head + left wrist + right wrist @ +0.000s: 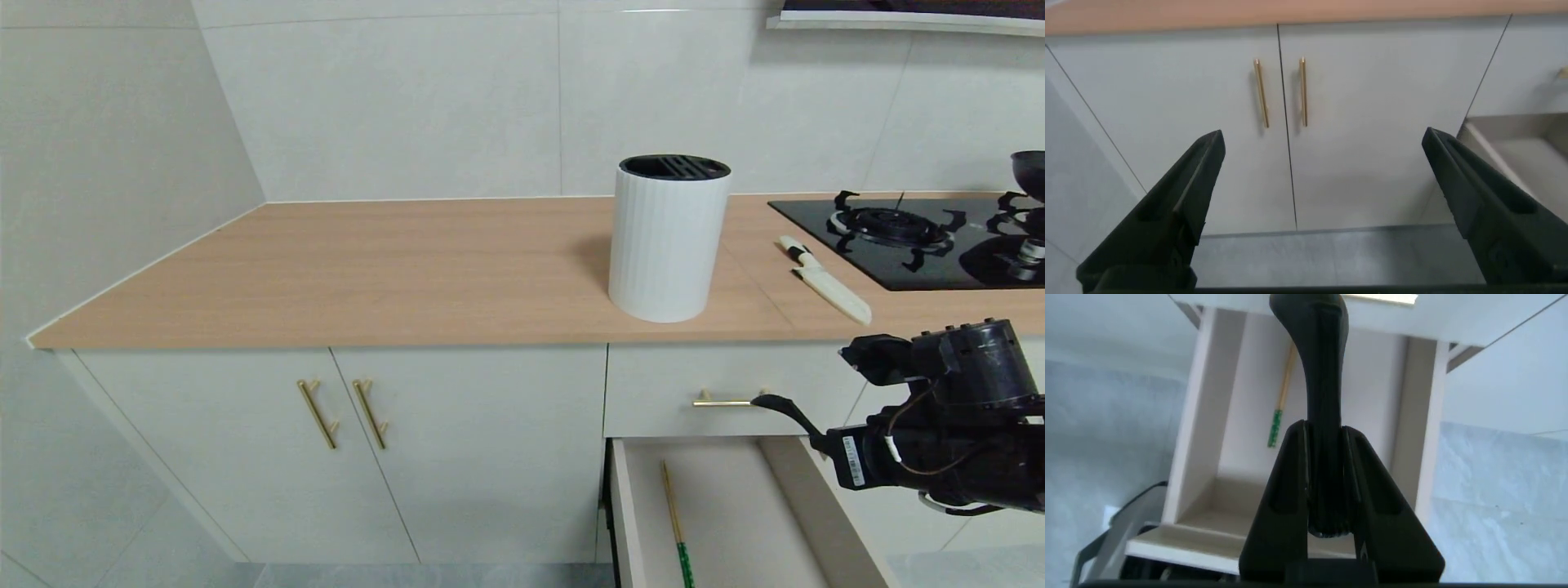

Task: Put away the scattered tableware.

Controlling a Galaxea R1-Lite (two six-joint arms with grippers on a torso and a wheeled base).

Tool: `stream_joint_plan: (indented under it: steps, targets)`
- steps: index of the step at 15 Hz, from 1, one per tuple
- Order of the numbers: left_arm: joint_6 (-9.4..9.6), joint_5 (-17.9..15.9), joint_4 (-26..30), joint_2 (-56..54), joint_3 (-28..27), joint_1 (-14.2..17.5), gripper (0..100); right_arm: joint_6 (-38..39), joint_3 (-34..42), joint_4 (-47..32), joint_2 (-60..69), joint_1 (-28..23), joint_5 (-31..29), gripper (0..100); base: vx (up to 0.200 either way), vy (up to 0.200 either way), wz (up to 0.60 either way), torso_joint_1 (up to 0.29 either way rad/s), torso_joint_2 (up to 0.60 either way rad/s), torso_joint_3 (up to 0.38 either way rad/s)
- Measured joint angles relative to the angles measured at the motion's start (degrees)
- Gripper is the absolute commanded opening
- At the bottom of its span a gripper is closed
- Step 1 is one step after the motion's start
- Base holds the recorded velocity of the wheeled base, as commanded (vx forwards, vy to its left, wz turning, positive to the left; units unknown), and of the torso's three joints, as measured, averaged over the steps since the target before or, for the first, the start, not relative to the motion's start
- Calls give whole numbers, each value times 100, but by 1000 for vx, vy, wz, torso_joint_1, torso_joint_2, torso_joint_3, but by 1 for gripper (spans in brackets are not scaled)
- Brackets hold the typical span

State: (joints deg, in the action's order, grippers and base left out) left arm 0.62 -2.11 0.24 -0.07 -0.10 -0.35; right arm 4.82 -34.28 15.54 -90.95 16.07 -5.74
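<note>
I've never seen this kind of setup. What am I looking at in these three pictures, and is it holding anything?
It is a two-armed robot at a kitchen counter. The big picture comes from its head, the other two from cameras on its wrists. On the counter are a white ribbed holder and a pale knife, beside a gas hob. Its right jaws grip a black utensil by an open drawer holding chopsticks. Its left jaws are open, empty, facing cupboard doors.

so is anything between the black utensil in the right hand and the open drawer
Nothing visible. The right hand holds the black utensil over the open drawer; only chopsticks lie inside, along its left side, with bare floor beside them.
</note>
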Motion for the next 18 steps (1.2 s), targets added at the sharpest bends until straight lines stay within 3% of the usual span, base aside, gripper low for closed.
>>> stream_joint_plan:
  steps: [13, 18]
  targets:
    - [2, -2, 2, 0, 0, 2, 100, -2, 5, 0, -188, 0, -6, 0, 0, 0, 0, -160, 466, 304]
    - [2, -2, 0, 0, 0, 2, 100, -6, 9, 0, -254, 0, -5, 0, 0, 0, 0, -30, 156, 117]
